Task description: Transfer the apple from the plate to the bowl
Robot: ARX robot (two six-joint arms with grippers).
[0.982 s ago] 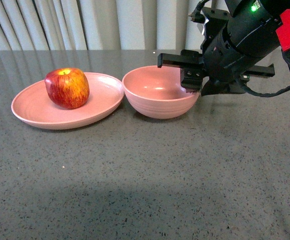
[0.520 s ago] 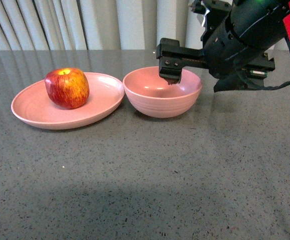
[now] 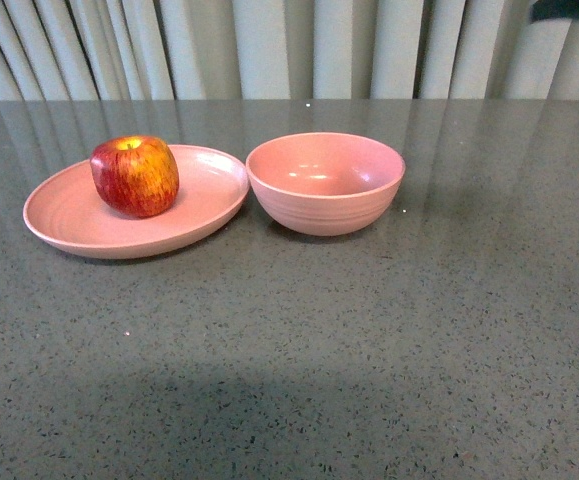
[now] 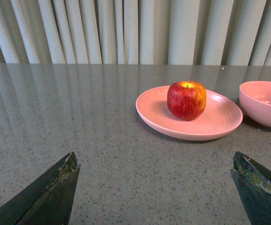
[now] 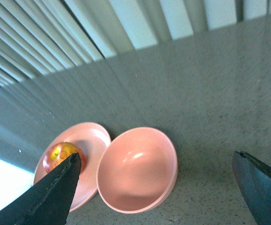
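Note:
The red, yellow-streaked apple (image 3: 135,176) sits near the middle of the shallow pink plate (image 3: 204,205). Just right of the plate stands the deep pink bowl (image 3: 325,183), with nothing in it. Neither gripper shows in the front view. My left gripper (image 4: 156,161) hangs open low over the table, short of the plate (image 4: 219,124) and apple (image 4: 186,100), with the bowl (image 4: 264,103) beyond. My right gripper (image 5: 156,161) is open high above the table, looking down on the bowl (image 5: 137,171), the plate (image 5: 91,136) and the apple (image 5: 60,154), partly hidden by one finger.
The grey speckled tabletop (image 3: 299,350) stretches wide in front of the dishes. Pale pleated curtains (image 3: 269,50) close off the far edge. A dark piece of the right arm (image 3: 569,8) shows at the top right corner of the front view.
The right arm, which hung over the bowl with its gripper at the rim, has lifted up and out of the front view. Apple, plate and bowl have not moved.

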